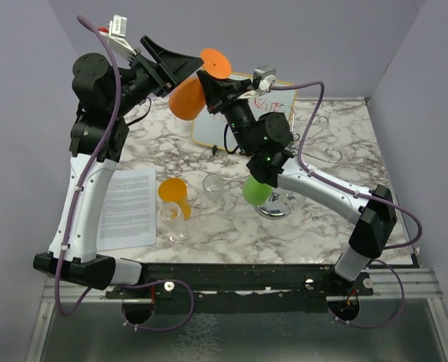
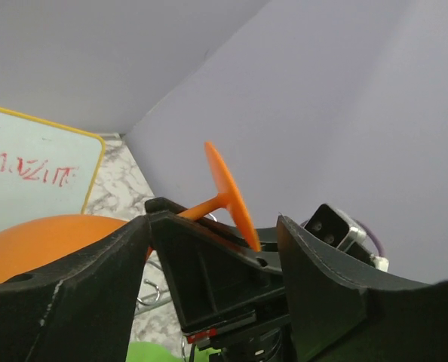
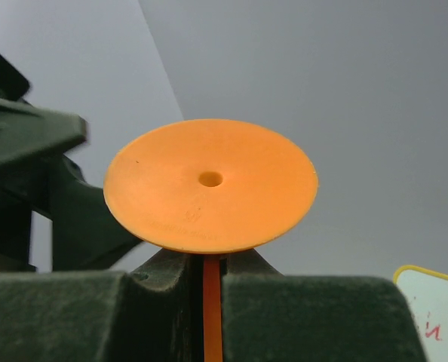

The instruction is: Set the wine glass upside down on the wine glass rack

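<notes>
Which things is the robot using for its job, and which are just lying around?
For the job: orange wine glass, wine glass rack, right end effector holding the stem.
Lying about: whiteboard, printed sheet, two clear glasses, second orange glass, green glass.

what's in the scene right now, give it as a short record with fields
held item: orange plastic wine glass, in the air above the marble table, tilted
right end effector: shut on the glass stem, just under the round foot
left end effector: open wide beside the bowl; contact unclear
rack: silver wire wine glass rack, right side, round green glass by its shiny base
also on table: second orange glass, two clear glasses, printed paper sheet, whiteboard
</notes>
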